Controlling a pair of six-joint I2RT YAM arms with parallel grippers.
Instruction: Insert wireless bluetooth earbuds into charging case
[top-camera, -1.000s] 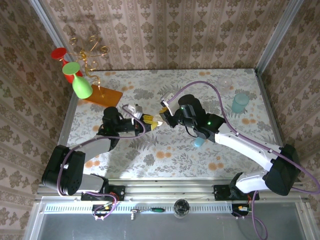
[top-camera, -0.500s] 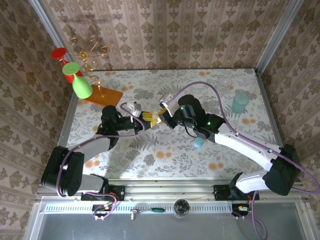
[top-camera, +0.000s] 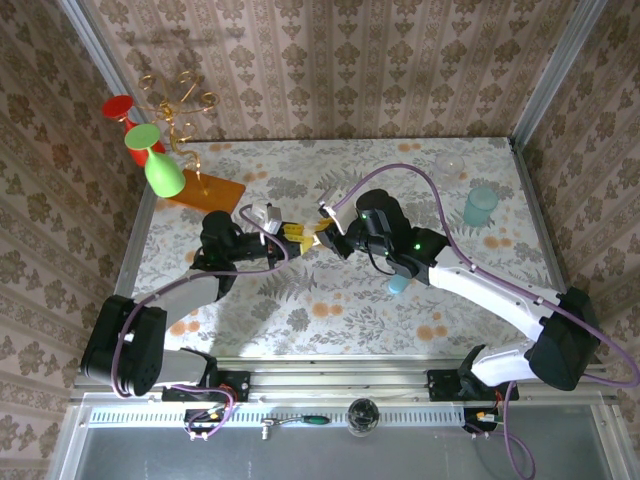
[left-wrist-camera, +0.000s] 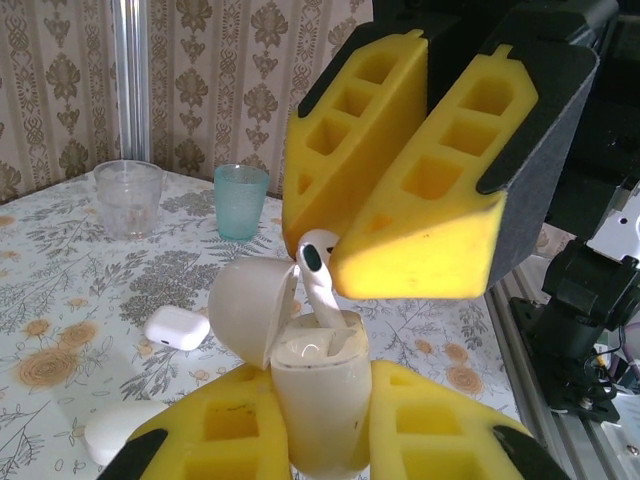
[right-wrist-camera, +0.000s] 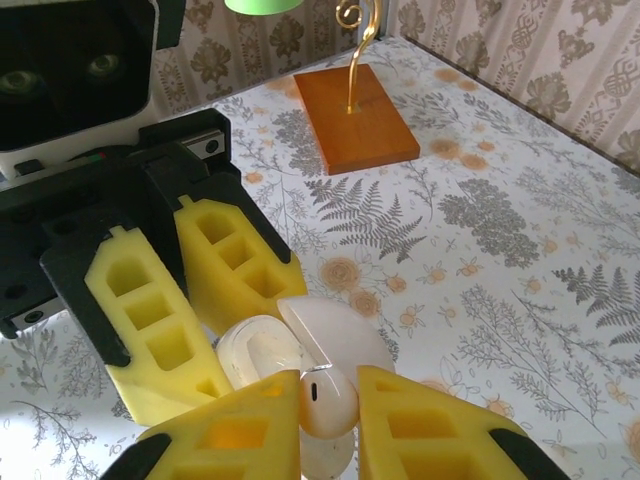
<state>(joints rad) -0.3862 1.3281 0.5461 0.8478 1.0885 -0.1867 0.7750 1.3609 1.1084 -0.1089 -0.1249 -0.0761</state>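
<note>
Floral tabletop, mid-frame: the left gripper clamps the open charging case upright. Directly above, the right gripper pinches an earbud, stem pointing down into it.

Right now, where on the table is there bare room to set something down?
Bare cloth lies along the back edge between the orange stand base and the clear cup, and at the front between the left arm and the light-blue capsule. Crowded: mid-table, where the left claw and right claw meet at the charging case.
</note>
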